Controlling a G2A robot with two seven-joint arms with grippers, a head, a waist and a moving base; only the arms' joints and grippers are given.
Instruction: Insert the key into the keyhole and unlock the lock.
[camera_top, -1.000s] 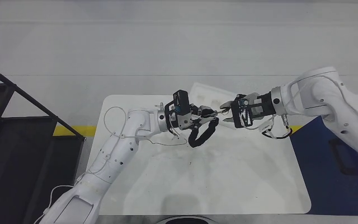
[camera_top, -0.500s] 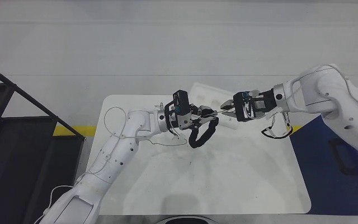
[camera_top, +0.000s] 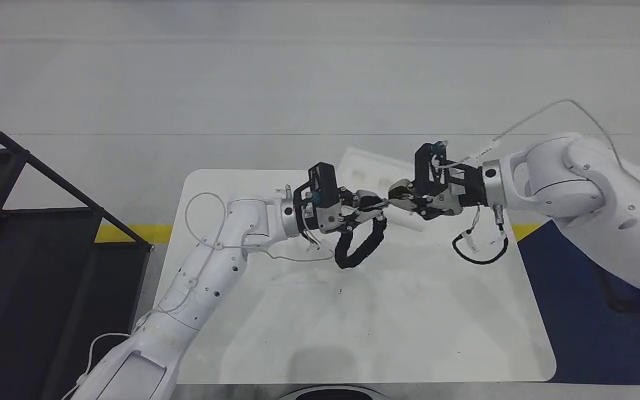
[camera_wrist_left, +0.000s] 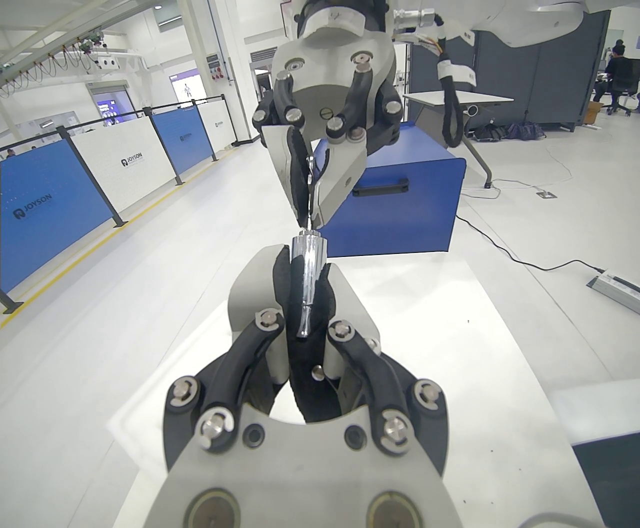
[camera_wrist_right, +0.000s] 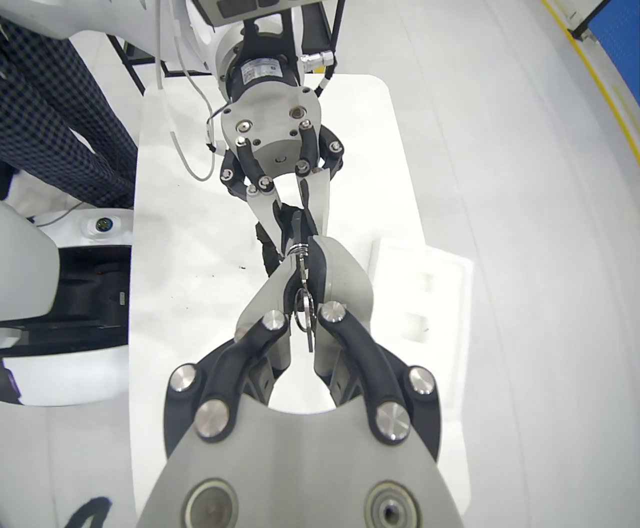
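The left gripper (camera_top: 367, 206) clamps the lock (camera_wrist_left: 306, 285) in closed jaws, and the facing right gripper (camera_top: 398, 193) pinches the key (camera_wrist_left: 312, 195), tip touching the lock's end.

Left pincer (camera_top: 373, 207), right pincer (camera_top: 399, 194) both clamped, tip to tip; arms stretched toward each other.

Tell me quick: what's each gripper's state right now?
Left gripper: shut on the lock.
Right gripper: shut on the key, tip at the lock's end.
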